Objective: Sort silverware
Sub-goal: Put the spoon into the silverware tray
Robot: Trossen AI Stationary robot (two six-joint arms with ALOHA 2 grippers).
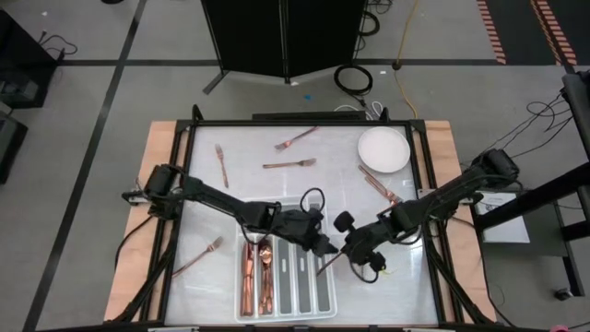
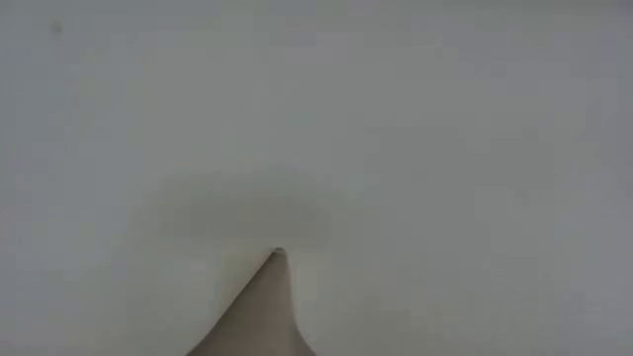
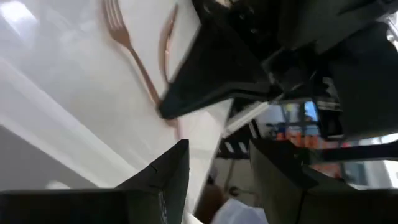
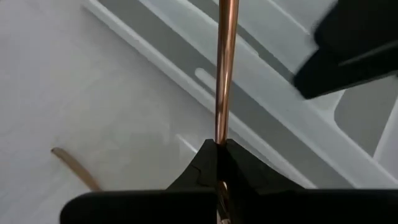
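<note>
silverware [image 1: 289,164]: copper | tray [image 1: 324,297]: white | plate [image 1: 383,149]: white | fingers [image 4: 200,169]: black

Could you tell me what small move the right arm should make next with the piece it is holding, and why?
Probably ease it left over an empty slot of the tray: the right gripper is shut on a copper utensil beside the tray's edge, close to the left gripper.

The silverware [image 1: 289,164] is shiny copper-colored metal, smooth like a mirror. The tray [image 1: 304,288] looks like smooth white plastic with a soft shine. The plate [image 1: 383,148] is white, smooth and glossy. The table [image 1: 203,203] top is white and glossy, with bare wood along its sides. The right gripper [image 4: 218,144] is dull black plastic, not shiny.
</note>
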